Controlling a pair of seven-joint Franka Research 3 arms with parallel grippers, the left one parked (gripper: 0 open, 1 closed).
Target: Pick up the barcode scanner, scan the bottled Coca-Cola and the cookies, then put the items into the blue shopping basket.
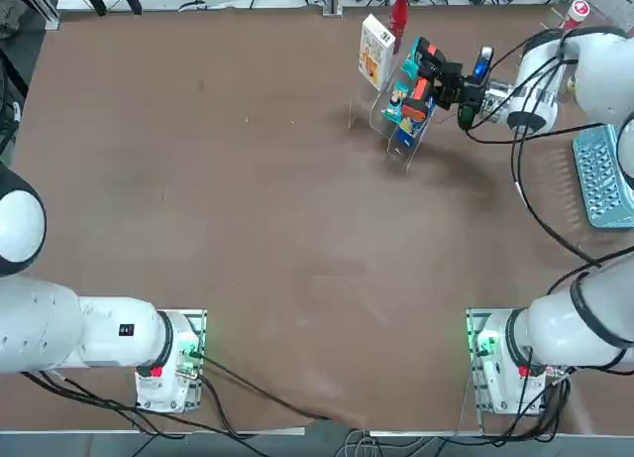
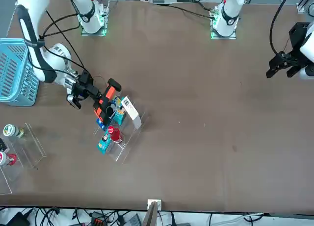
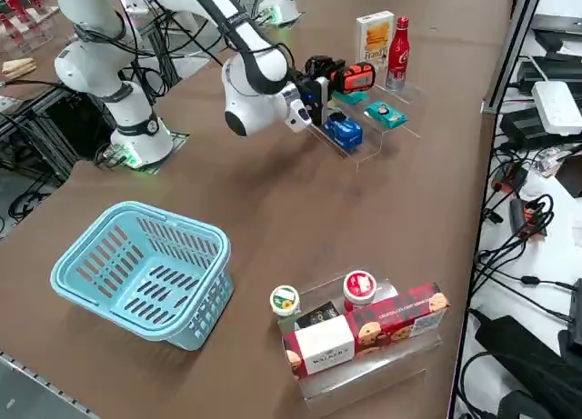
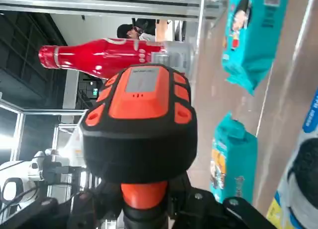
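From overhead I have the right gripper (image 1: 448, 83) clenched on the barcode scanner (image 1: 424, 77), up at about one o'clock on the table (image 1: 248, 229). The scanner lies level, its black-and-orange head over the clear display stand (image 1: 391, 130) that carries the snacks. In the wrist view the scanner's orange shaft comes up from between my fingers, and the head fills the middle of the picture, pointed toward the bottled Coca-Cola (image 4: 99, 55) (the two teal packets (image 4: 251, 30) sit off to one side of it).

On the stand, the Coca-Cola stands upright at the far end, at roughly twelve o'clock from the scanner, with the cookies (image 1: 375, 51) upright just beside it at about eleven o'clock. A blue packet (image 3: 344, 131) lies on the nearer step.

The blue shopping basket (image 1: 602, 174) sits at three o'clock, well apart from the stand, at the table's right edge.
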